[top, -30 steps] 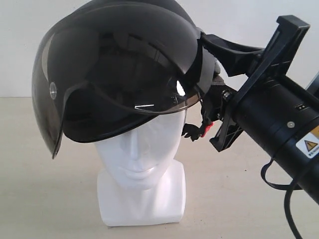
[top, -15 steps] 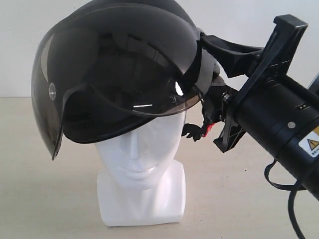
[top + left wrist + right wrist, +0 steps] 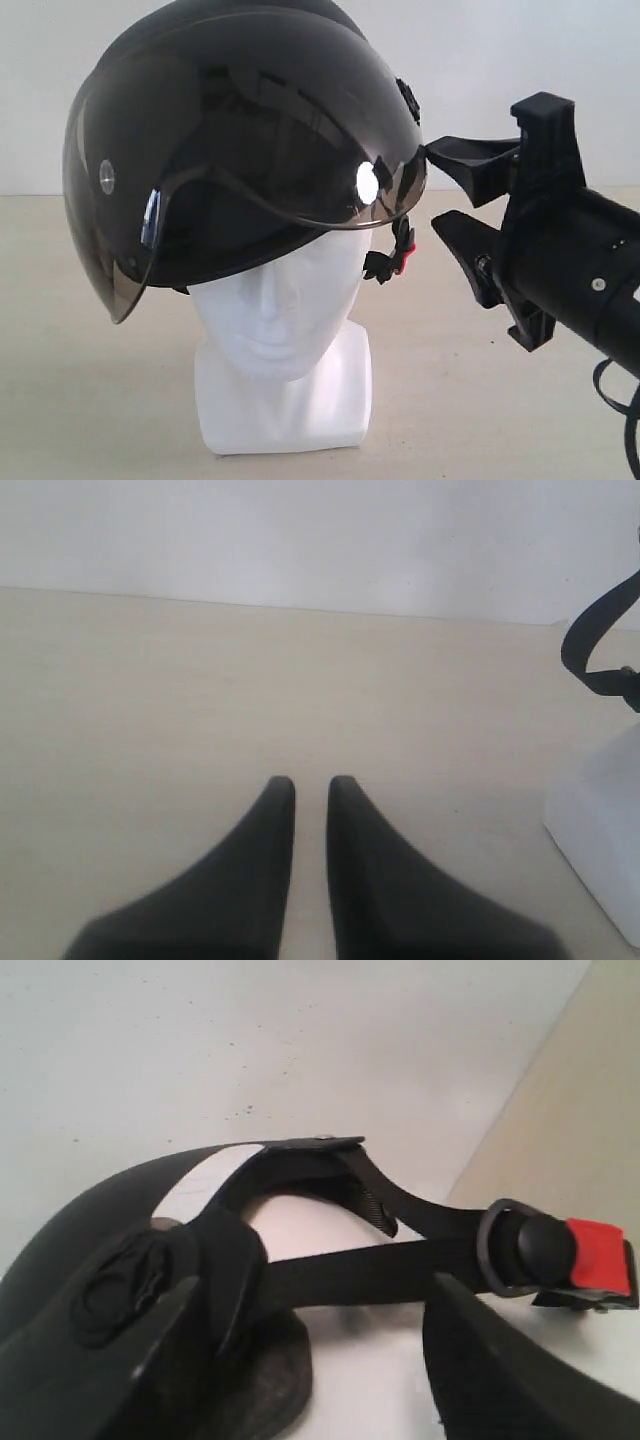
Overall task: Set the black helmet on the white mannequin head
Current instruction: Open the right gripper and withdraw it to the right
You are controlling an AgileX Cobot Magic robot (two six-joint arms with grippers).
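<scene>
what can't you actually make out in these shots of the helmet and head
- Exterior view: the crown and forehead of the white mannequin head sit under the black helmet, so the fit is hidden.
- Exterior view: whether the right gripper touches the helmet's edge; black against black.
- Left wrist view: only a corner of the head's base shows, cut by the frame edge; the rear of the left gripper is blurred.

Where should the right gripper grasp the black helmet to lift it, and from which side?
Grip the black helmet by its rim beside the chin strap, coming from the right of the exterior view, where the open right gripper stands. That edge looks thin enough to straddle; the dome is broad and the visor covers the front.
</scene>
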